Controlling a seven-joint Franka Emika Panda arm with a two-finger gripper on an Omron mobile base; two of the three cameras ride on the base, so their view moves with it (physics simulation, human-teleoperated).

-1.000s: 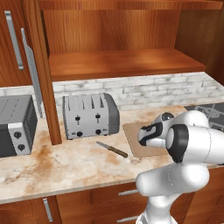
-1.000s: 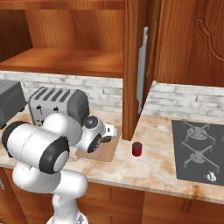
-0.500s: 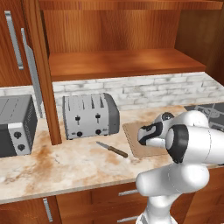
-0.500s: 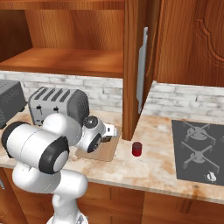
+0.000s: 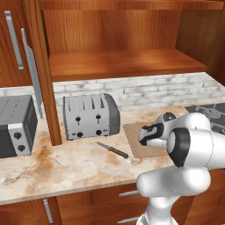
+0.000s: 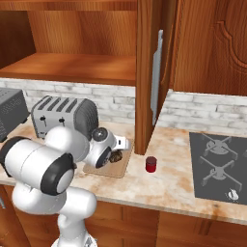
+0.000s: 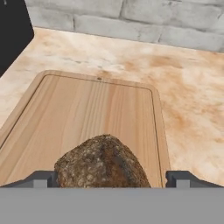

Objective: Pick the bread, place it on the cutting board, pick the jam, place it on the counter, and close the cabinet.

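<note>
The bread [image 7: 103,164], a dark rough loaf, lies on the near part of the light wooden cutting board [image 7: 87,109]. My gripper [image 7: 111,180] stands open around it, one fingertip on each side with a gap to the loaf. From the right base view the gripper [image 6: 117,152] hangs low over the bread [image 6: 116,156] on the cutting board [image 6: 120,169]. The red jam [image 6: 151,164] jar stands on the marbled counter [image 6: 169,183], right of the board. The cabinet [image 6: 153,72] door stands open, edge-on, above the jam. In the left base view my arm hides part of the cutting board [image 5: 133,139].
A silver toaster [image 5: 90,116] stands left of the board, with a knife [image 5: 113,150] lying in front of it. A toaster oven [image 5: 15,125] sits at the far left. A stove top [image 6: 217,164] is at the right. The other open cabinet door [image 5: 41,74] reaches down near the counter.
The jaws have spread wider off the bread. The arm has shifted slightly and the bread sits a little lower; the jam stays where it was.
</note>
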